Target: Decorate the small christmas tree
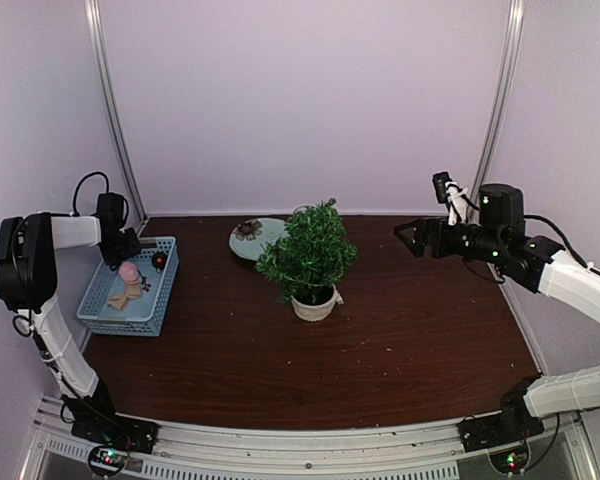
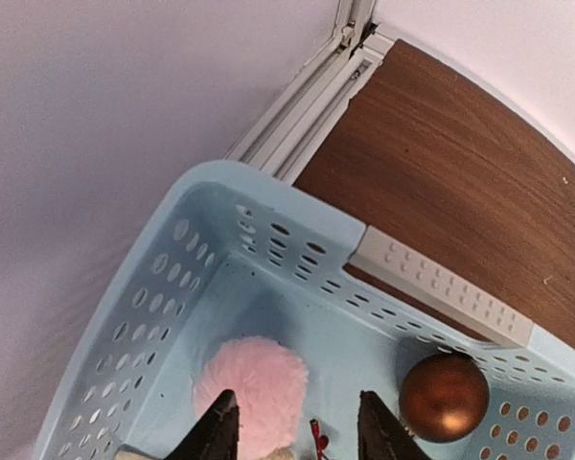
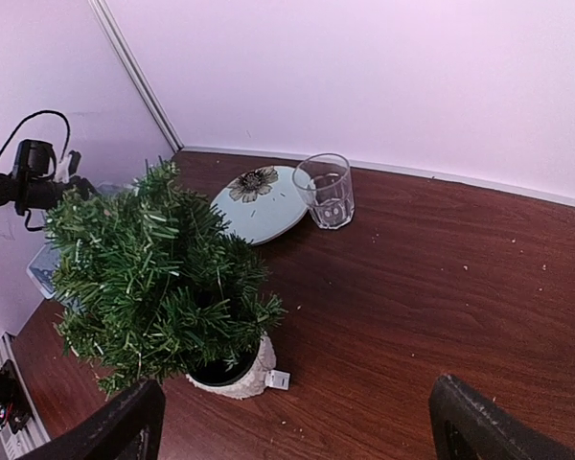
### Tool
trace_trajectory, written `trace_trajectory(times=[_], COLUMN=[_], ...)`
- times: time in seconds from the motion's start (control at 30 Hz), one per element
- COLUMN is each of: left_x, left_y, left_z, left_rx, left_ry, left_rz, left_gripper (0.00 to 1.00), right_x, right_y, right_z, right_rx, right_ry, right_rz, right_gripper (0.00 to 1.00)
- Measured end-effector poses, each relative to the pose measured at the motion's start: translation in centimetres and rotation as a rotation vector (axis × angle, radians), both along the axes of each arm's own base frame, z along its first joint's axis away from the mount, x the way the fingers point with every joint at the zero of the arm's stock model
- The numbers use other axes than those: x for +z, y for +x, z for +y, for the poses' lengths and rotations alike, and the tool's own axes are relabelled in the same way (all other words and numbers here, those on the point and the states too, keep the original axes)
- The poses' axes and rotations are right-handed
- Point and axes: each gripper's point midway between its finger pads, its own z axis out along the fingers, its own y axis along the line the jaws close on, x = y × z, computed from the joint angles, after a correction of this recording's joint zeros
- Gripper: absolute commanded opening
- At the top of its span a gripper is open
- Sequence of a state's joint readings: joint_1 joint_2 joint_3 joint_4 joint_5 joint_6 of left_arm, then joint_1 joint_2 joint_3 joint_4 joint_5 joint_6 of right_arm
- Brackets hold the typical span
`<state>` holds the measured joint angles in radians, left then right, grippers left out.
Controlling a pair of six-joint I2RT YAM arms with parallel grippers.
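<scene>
table (image 1: 410, 330): dark wood, carries all items listed. small christmas tree (image 1: 308, 252): upright in its off-white pot about mid-table, no ornament seen on it, so decorating is judged not yet begun. blue basket (image 2: 278, 206): well to the left of the tree, holds the ornaments. right gripper (image 1: 405, 238): raised to the right of the tree, well apart from it, jaws spread wide with nothing between them. left gripper (image 2: 295, 398): far left of the tree, lowered into the basket, jaws roughly half apart, one finger over the edge of the pompom, the other clear of it; no firm clamp on anything is shown. plate (image 3: 259, 206): just behind the tree, to its left. glass cup (image 3: 326, 190): behind the tree, just beside the plate. pink pompom (image 2: 254, 383) and copper bauble (image 2: 444, 397): both left of the tree in the basket, near each other, not touching. hazards noted: an off-centre pinch on the soft pompom may slip on the way to the tree; a finger may snag the perforated basket wall and drag the light basket; the round bauble may roll if nudged; pressing an ornament into the branches may tip the tree back onto the plate or cup
</scene>
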<state>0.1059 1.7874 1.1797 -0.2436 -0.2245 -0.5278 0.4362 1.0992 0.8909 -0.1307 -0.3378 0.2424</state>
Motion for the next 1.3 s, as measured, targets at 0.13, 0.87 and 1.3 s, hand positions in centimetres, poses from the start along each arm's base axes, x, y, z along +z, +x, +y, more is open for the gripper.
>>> trace_trajectory(times=[0.13, 0.87, 1.3], left_x=[-1.6, -4.4, -3.2], left_y=[0.5, 1.1, 0.1], left_z=[0.2, 1.5, 0.9], left_rx=[-0.004, -0.04, -0.062], left_ry=[0.011, 0.094, 0.074], left_rz=[0.043, 0.205, 0.184], left_gripper=[0.43, 0.0, 0.0], right_x=[0.2, 0.4, 1.4], right_y=[0.0, -0.3, -0.8], right_z=[0.1, 0.3, 0.3], right_rx=[0.006, 0.024, 0.034], right_ry=[0.005, 0.013, 0.027], right_rz=[-0.005, -0.009, -0.032], right_gripper=[0.99, 1.0, 1.0])
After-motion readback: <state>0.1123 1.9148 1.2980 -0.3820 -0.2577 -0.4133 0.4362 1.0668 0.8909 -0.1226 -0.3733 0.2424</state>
